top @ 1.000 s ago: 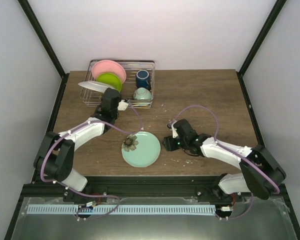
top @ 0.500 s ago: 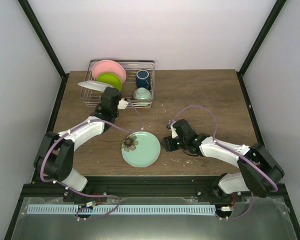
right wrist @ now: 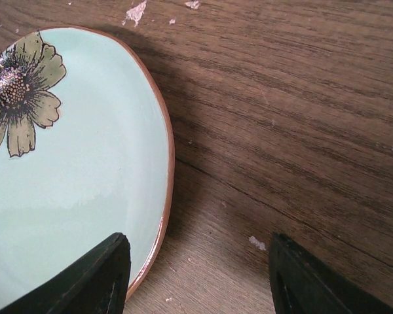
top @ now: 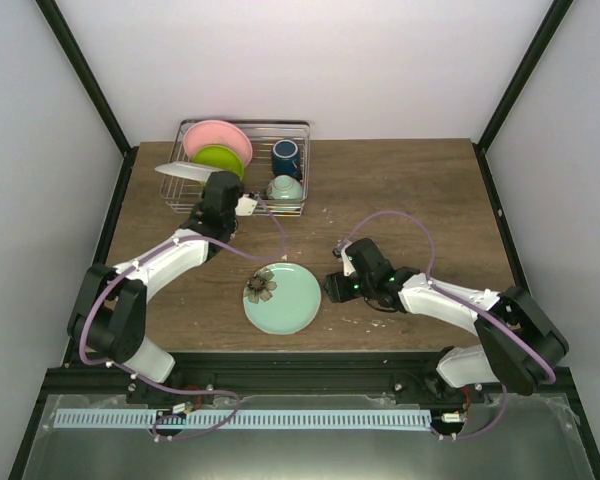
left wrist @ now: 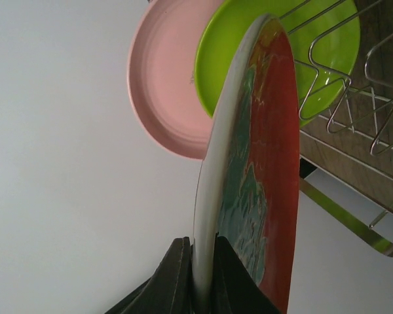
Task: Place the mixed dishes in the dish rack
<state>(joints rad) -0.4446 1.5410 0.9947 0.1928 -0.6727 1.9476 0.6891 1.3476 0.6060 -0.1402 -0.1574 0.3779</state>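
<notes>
The silver wire dish rack [top: 300, 128] stands at the back left. In it stand the pink plate [top: 218, 138] and the lime-green plate [top: 218, 160]; the dark blue cup [top: 285, 157] and the mint-green bowl [top: 285, 188] sit in its right part. My left gripper [top: 210, 183] is shut on the rim of the red-and-teal floral plate [top: 183, 171], held on edge at the rack's front left. In the left wrist view my left gripper [left wrist: 202, 265] pinches that plate [left wrist: 268, 163] in front of the lime-green plate [left wrist: 327, 59] and the pink plate [left wrist: 164, 85]. My right gripper [top: 332, 288] is open.
A pale mint plate with a brown flower [top: 282, 297] lies flat on the wooden table [top: 410, 190] near the front edge. In the right wrist view my gripper [right wrist: 200, 261] straddles that plate's right rim [right wrist: 165, 196], the left finger [right wrist: 105, 275] over the plate.
My left gripper has stayed at the rack with the floral plate. The right arm has stayed by the mint plate.
</notes>
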